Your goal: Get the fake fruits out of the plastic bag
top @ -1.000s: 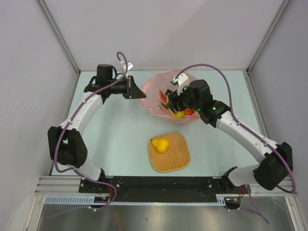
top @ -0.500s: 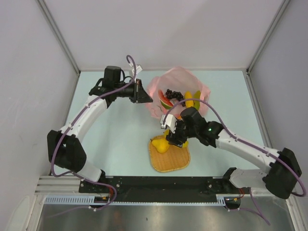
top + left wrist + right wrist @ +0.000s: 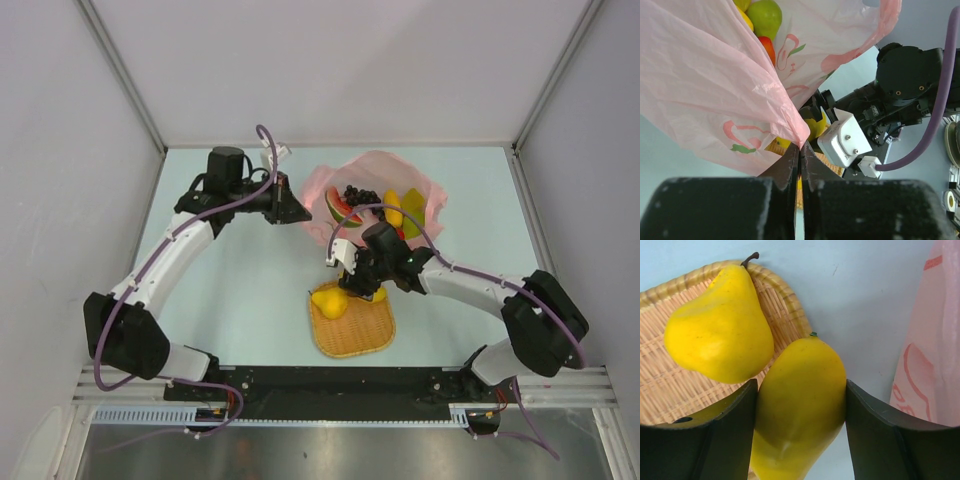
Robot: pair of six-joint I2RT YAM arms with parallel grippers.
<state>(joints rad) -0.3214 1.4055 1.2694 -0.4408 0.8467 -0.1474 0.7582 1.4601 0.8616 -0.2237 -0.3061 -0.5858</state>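
The pink plastic bag [image 3: 415,192] lies open at the back, with a watermelon slice [image 3: 343,209], a grape bunch [image 3: 360,194] and yellow fruits [image 3: 393,208] inside. My left gripper [image 3: 292,212] is shut on the bag's left edge [image 3: 799,137] and holds it up. The left wrist view shows a green pear [image 3: 765,15] and a red-orange fruit [image 3: 769,47] through the bag [image 3: 715,85]. My right gripper [image 3: 356,283] is shut on a yellow mango [image 3: 800,405], low over the back edge of the woven tray [image 3: 670,390]. A yellow pear-shaped fruit [image 3: 720,325] lies on the tray, touching the mango.
The woven tray [image 3: 358,335] sits in front of the bag near the table's middle. The bag's side [image 3: 935,365] hangs close behind my right gripper [image 3: 800,385]. Grey walls enclose the table on three sides.
My right gripper came out of the bag with the mango and moved forward and down to the tray's back edge. My left gripper kept hold of the bag's edge and shifted slightly.
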